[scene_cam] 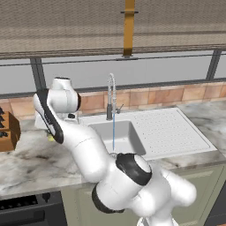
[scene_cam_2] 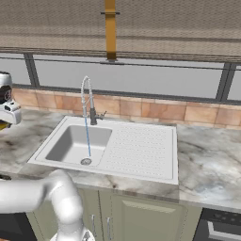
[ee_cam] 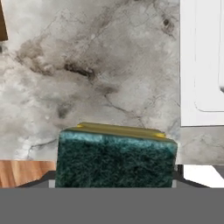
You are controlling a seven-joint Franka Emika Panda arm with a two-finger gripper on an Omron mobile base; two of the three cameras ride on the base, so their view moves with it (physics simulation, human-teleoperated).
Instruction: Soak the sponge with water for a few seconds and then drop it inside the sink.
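One unlabelled sponge (ee_cam: pixel 116 157) between fingers

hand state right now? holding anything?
Hand: closed on the sponge, green scouring face toward the camera, above the marble countertop beside the sink.

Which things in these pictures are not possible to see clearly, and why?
- Pincer fingertips: hand view, covered by the sponge.
- Sponge: left base view, just a yellow bit behind the arm.
- Sink drain: left base view, hidden by the arm.
- Knife block: left base view, cut off by the left edge.
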